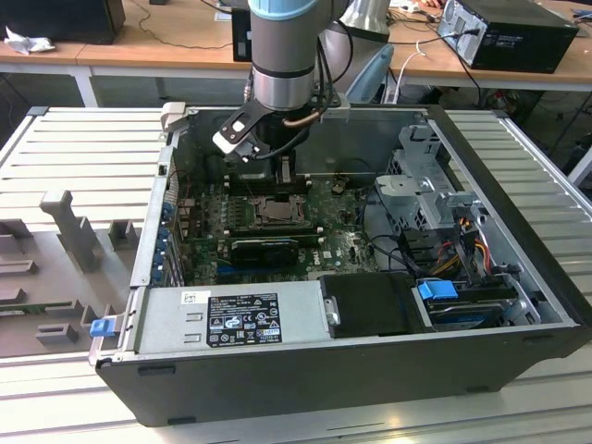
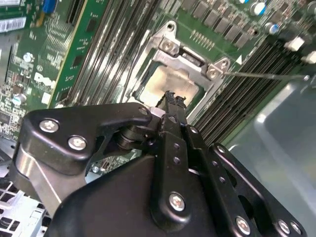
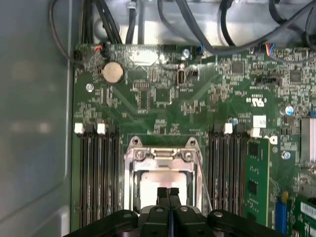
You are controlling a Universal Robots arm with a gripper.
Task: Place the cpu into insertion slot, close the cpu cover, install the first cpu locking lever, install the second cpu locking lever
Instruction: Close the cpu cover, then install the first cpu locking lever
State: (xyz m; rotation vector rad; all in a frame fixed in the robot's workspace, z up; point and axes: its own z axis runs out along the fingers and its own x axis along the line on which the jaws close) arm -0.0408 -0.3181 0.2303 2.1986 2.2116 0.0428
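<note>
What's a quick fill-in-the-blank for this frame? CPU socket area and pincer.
1. The pincer is over the cpu, its fingertips ___.
2. The cpu cover lies ___ over the cpu, whose metal top shows through its window.
3. The circuit board around it is ___ in colour.
4. Long black memory slots flank the cpu cover on ___ sides.

Missing words: shut; closed; green; both.

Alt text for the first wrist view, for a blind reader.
The shut black gripper hangs over the dull silver square cpu, framed by the thin silver metal cpu cover. Long black memory slots flank it on the green circuit board.
</note>
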